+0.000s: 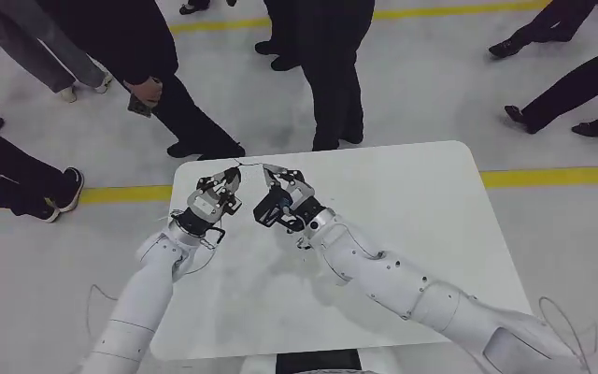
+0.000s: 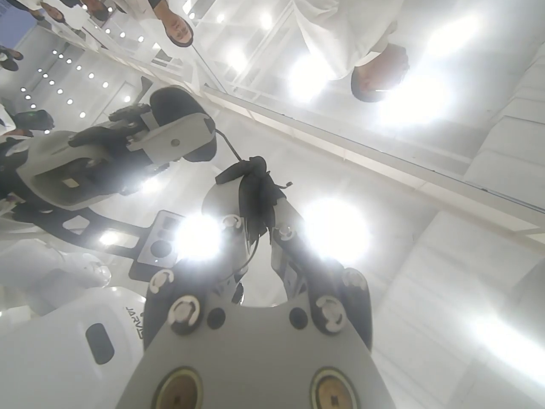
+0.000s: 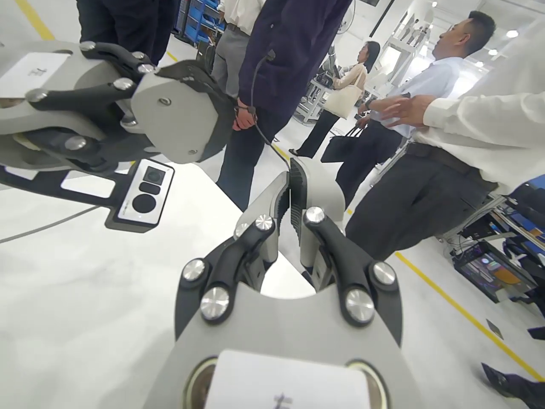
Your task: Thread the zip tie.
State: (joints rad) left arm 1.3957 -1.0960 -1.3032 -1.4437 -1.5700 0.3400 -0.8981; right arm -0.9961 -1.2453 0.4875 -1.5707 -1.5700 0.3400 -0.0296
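A thin black zip tie [image 1: 249, 168] spans the short gap between my two grippers, above the far edge of the white table [image 1: 411, 215]. My left gripper [image 1: 229, 178] is shut on one end. In the left wrist view its fingertips [image 2: 253, 172] press together around frayed black padding, and the zip tie [image 2: 230, 146] runs from them to the right gripper [image 2: 208, 129]. My right gripper [image 1: 274, 176] is shut on the other end. In the right wrist view its pads [image 3: 291, 168] meet, and the zip tie [image 3: 272, 146] curves away toward the left gripper [image 3: 221, 112].
Several people stand close beyond the table's far edge [image 1: 318, 154], right behind the grippers. The broad white tabletop stretches to the right and toward me. A yellow floor line [image 1: 533, 176] runs past the table.
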